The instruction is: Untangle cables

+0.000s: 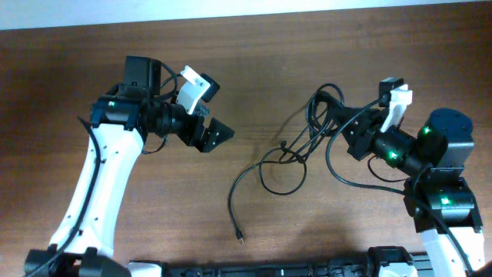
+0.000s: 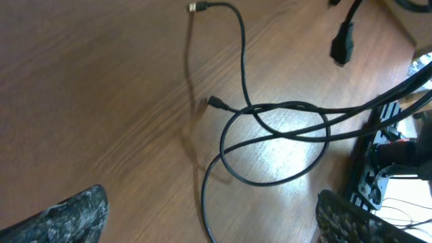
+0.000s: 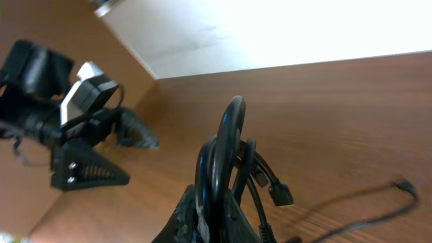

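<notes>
The cables are thin black cords looped together at the table's middle, with one strand trailing to a small plug near the front. My right gripper is shut on the upper end of the bundle, lifting it. In the right wrist view the cables arch up out of my right gripper, and a plug hangs beside them. My left gripper hovers left of the loops, open and holding nothing. In the left wrist view the cables lie ahead of my left gripper, one strand running between the fingers.
A black rail runs along the table's front edge. The table's far edge meets a white wall. The right arm's base and its own wires stand right of the loops. The left arm shows in the right wrist view.
</notes>
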You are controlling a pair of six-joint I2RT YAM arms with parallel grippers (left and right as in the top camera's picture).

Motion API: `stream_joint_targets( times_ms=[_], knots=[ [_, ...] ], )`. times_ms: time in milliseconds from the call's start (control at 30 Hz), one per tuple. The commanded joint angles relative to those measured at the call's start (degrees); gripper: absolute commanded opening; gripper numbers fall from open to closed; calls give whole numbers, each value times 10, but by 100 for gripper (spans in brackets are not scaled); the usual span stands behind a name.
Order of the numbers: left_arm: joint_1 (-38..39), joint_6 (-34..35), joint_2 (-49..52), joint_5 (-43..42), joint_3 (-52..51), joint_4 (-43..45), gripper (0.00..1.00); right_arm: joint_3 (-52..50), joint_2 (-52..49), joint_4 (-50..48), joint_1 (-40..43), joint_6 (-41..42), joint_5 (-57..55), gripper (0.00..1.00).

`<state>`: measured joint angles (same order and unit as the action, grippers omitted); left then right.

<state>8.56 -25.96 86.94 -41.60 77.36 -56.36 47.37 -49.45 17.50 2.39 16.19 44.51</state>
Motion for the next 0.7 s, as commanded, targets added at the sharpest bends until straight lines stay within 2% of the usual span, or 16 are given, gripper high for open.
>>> stream_joint_targets(
  times_ms=[0, 33, 167, 300, 433, 533, 600, 633, 667],
  knots=[
    [24, -98, -34, -82, 14, -14, 99, 5, 2, -7, 3, -104, 152, 4],
    [40, -132, -39, -111, 14, -18, 99, 5, 2, -6, 3, -139, 202, 4],
    [83, -165, -46, -112, 14, -14, 99, 5, 2, -6, 3, -195, 298, 4],
    [106, -174, -49, -117, 14, -4, 99, 5, 2, -3, 3, -205, 327, 4],
    [104, -165, -54, -180, 14, 18, 99, 5, 2, -3, 3, -205, 331, 4],
    [104, -88, -53, -221, 14, 60, 99, 5, 2, -3, 3, -205, 331, 4],
    [106, 1, -53, -234, 14, 97, 99, 5, 2, -3, 3, -203, 330, 4],
    [110, 80, -53, -230, 14, 123, 99, 5, 2, -3, 3, -193, 323, 4],
    [112, 118, -53, -227, 14, 133, 99, 5, 2, -3, 3, -174, 306, 4]
  ],
)
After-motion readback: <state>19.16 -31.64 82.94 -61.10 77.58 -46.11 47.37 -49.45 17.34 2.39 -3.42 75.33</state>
